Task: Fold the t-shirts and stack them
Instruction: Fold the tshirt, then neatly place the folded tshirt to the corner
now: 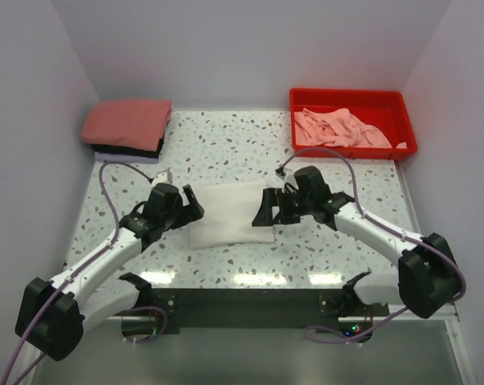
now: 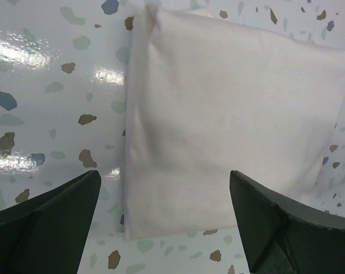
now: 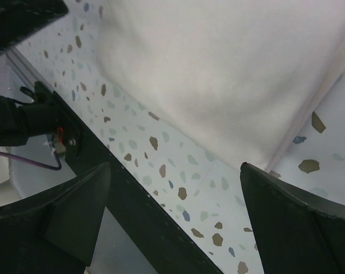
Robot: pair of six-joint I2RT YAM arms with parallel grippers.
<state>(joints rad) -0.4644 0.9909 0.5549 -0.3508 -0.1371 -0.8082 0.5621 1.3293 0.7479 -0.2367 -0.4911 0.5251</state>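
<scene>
Room: pale, plain walls are closing in the speckled table [image 1: 226, 148] on three sides, and glare is streaking its near edge.
Middle: a folded white shirt [image 1: 230, 215] is lying flat at the centre of the table, between your two arms.
Far left corner: a stack [image 1: 128, 127] of folded shirts is sitting there, salmon-red on top, black under it, a pale sliver at the bottom.
Far right corner: a red tray [image 1: 350, 98] is holding crumpled pink shirts [image 1: 338, 128].
Left gripper [image 1: 194, 205]: your jaws are standing wide apart at the white shirt's left edge, holding nothing.
Right gripper [image 1: 268, 210]: your jaws are standing wide apart at its right edge, holding nothing.
Hard to make out: you are not getting a count of the pink shirts. You cannot tell whether any fingertip is touching cloth. Both wrist views are cutting the white shirt off.
</scene>
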